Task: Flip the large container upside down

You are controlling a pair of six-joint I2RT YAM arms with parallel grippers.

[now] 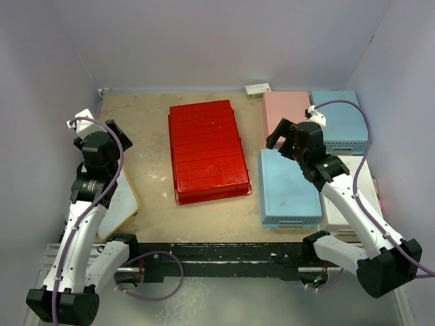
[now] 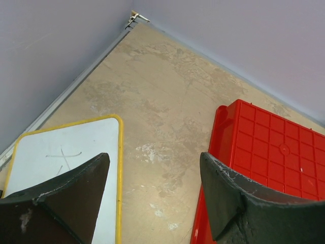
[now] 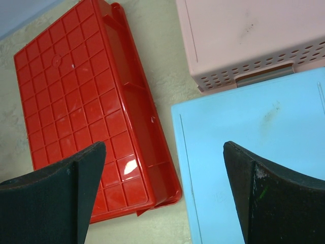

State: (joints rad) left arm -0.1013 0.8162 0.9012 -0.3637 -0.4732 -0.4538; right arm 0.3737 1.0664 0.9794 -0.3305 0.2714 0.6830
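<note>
The large container point(image 1: 207, 151) is a red tray lying in the middle of the table with its grid-ribbed underside facing up. Its left wall point(image 2: 269, 147) shows in the left wrist view, and its ribbed face point(image 3: 76, 101) in the right wrist view. My left gripper point(image 1: 102, 129) hangs open to the left of the tray; bare table and a whiteboard's edge lie between its jaws point(image 2: 153, 157). To the tray's right, my right gripper point(image 1: 282, 136) is wide open and holds nothing, its jaws point(image 3: 163, 146) spanning the tray's near right corner and a light-blue basket.
A yellow-rimmed whiteboard point(image 1: 122, 197) point(image 2: 66, 147) lies at the left edge. On the right stand a pink basket point(image 1: 285, 109) point(image 3: 244, 35), two light-blue baskets point(image 1: 289, 187) point(image 1: 340, 119) and a white basket point(image 1: 353, 190). A small white box point(image 1: 258, 89) sits by the back wall.
</note>
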